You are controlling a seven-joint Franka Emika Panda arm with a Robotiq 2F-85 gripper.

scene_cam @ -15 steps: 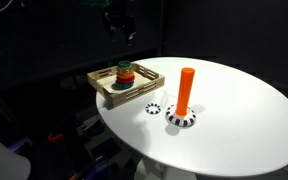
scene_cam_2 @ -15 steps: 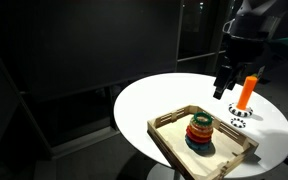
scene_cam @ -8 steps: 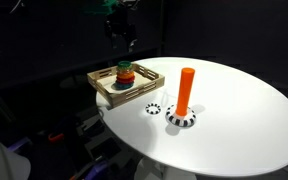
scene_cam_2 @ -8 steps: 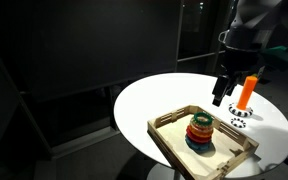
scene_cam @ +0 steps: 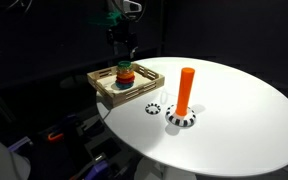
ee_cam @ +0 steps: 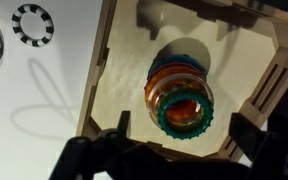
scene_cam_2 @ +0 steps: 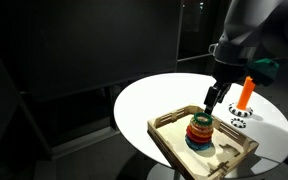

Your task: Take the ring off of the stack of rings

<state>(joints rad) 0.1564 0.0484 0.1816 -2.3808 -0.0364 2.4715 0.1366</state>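
Observation:
The stack of rings (scene_cam: 126,76) (scene_cam_2: 199,134) stands inside a shallow wooden tray (scene_cam: 100,81) (scene_cam_2: 169,141) on the white round table. The dark green ring (ee_cam: 185,111) lies on top of the stack, above orange, red and blue rings. My gripper (ee_cam: 181,140) hangs open above the stack, one finger on each side of it, touching nothing. It is over the stack in both exterior views (scene_cam: 123,54) (scene_cam_2: 211,103).
A tall orange post (scene_cam: 186,92) (scene_cam_2: 246,92) on a black-and-white striped base stands on the table past the tray. A loose striped ring (scene_cam: 153,109) (ee_cam: 32,24) lies beside it. The tray walls (ee_cam: 284,70) surround the stack.
My gripper has come down and moved over the tray, from above and behind it to just above the stack. The rings have not moved.

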